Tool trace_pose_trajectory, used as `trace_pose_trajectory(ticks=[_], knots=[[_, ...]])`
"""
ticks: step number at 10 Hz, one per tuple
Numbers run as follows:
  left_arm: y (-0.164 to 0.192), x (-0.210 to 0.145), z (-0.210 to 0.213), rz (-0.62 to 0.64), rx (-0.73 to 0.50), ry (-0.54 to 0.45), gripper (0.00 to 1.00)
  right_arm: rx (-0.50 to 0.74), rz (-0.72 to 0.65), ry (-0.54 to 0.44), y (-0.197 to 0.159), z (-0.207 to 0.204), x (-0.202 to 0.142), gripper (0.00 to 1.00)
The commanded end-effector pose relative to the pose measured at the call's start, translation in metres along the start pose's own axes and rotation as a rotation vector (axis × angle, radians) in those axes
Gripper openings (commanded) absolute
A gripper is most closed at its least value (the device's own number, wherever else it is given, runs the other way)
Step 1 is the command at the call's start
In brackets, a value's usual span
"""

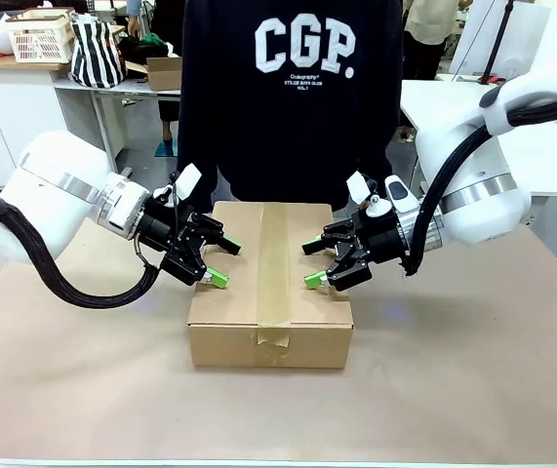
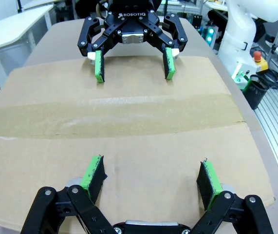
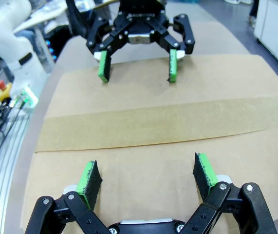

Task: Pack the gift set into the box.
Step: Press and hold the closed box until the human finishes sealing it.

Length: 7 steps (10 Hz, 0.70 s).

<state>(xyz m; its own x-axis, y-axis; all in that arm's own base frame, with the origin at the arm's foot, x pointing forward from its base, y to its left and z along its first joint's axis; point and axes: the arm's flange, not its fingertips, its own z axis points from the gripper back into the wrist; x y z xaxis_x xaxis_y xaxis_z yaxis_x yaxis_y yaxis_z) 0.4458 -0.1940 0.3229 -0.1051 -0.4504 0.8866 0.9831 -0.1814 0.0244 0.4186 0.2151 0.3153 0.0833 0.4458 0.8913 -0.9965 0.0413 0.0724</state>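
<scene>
So the big brown corrugated cardboard box (image 1: 270,283) sits mid-frame on the tan table (image 1: 473,370), flaps down, taped along the middle. Left gripper (image 1: 218,261) and right gripper (image 1: 315,263) hover over its side edges, both spread wide, holding nothing. Gift set isn't visible.

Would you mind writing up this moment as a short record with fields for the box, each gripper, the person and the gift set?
box: brown carton on the table, flaps shut, tape strip along the middle seam
left gripper: open, over the box's left half, holding nothing
right gripper: open, over the box's right half, holding nothing
person: stands behind the box in a dark sweatshirt; one hand partly in view
gift set: not visible
</scene>
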Motion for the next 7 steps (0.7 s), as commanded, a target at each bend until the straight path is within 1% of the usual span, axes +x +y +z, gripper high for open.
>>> trace_pose_trajectory(ticks=[1, 2, 3, 4, 5, 6, 7], knots=[[-0.006, 0.021, 0.014, 0.03, -0.001, 0.014, 1.0, 0.012, -0.04, 0.031, 0.005, 0.015, 0.018, 1.0], [-0.015, 0.044, 0.03, 0.041, 0.004, 0.055, 1.0, 0.025, -0.165, 0.026, 0.012, 0.034, 0.04, 1.0], [-0.023, 0.067, 0.046, 0.061, 0.019, 0.075, 1.0, 0.011, -0.276, 0.028, 0.021, 0.054, 0.061, 1.0], [-0.031, 0.089, 0.061, 0.124, 0.027, 0.058, 1.0, 0.031, -0.409, 0.066, 0.031, 0.072, 0.078, 1.0], [-0.039, 0.101, 0.071, 0.243, -0.01, -0.018, 1.0, 0.052, -0.507, 0.079, 0.038, 0.085, 0.084, 1.0], [-0.05, 0.107, 0.079, 0.37, -0.039, -0.056, 1.0, 0.048, -0.616, 0.078, 0.045, 0.098, 0.083, 1.0], [-0.065, 0.108, 0.09, 0.476, -0.037, -0.114, 1.0, 0.039, -0.687, 0.058, 0.057, 0.115, 0.079, 1.0]])
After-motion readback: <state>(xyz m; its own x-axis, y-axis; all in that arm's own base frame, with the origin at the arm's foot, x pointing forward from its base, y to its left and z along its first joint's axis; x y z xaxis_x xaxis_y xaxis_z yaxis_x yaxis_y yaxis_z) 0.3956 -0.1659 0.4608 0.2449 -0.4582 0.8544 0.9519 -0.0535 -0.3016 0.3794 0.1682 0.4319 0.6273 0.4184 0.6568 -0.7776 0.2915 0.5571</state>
